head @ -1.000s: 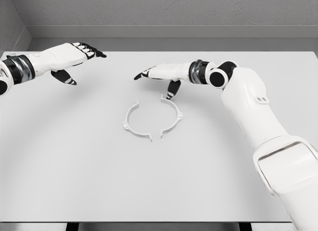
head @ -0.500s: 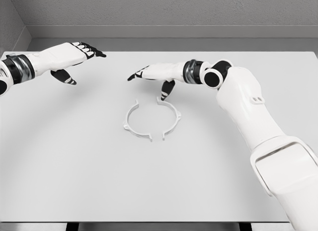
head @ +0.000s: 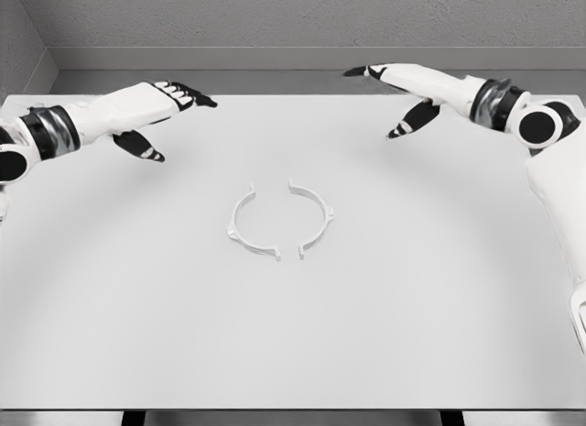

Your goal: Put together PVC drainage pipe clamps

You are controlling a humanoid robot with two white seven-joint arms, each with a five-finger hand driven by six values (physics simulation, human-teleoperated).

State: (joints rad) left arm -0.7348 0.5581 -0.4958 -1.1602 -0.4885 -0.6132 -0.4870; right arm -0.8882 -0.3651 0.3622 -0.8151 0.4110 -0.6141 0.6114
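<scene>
Left hand (head: 146,110) held above the far-left part of the white table (head: 137,307), arm entering from the left edge; fingers stretched out and relaxed, thumb hanging below, nothing in its grip. Near the table's middle, two white half-ring clamp pieces lie flat, facing each other so they form a broken circle: left clamp half (head: 245,226) and right clamp half (head: 315,215), close together but with small gaps showing at the far and near ends, so not joined. Neither hand touches them. Right hand (head: 407,89) hovers over the far-right part of the table, well apart from the clamp; fingers extended toward the left, thumb dropped beneath, holding nothing. Grey wall (head: 293,23) behind
</scene>
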